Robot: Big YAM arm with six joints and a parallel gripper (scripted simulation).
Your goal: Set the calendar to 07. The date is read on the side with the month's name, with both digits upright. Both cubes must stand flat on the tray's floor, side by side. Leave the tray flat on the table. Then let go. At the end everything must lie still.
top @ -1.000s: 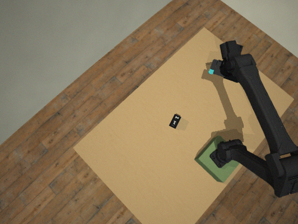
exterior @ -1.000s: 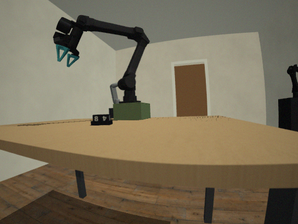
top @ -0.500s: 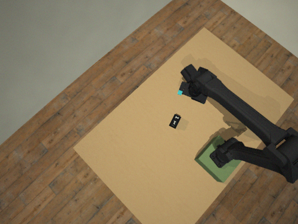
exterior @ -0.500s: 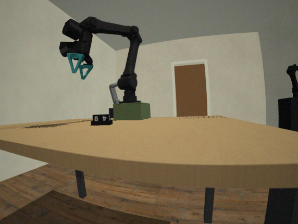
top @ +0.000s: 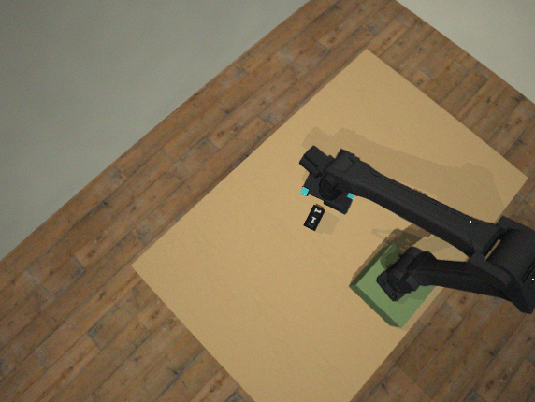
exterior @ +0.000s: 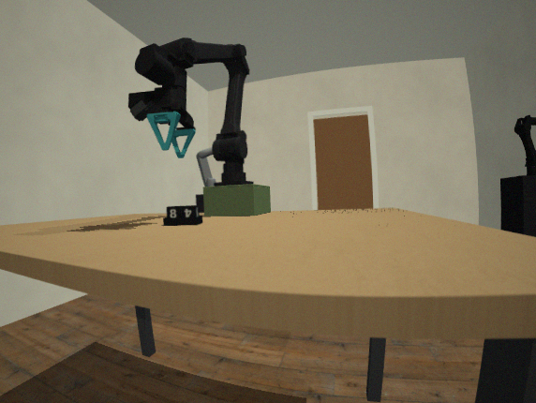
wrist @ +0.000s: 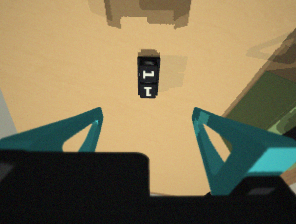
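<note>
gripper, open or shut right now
Open: the gripper has its teal fingertips spread wide apart in the wrist view, with only bare tabletop showing through the gap between them.

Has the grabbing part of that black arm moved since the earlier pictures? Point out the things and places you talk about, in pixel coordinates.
Yes: the tool (top: 327, 193) (exterior: 173, 154) (wrist: 147, 112) has come nearer the two black cubes (top: 314, 217) (exterior: 183, 213) (wrist: 148, 82) in the top view.
</note>
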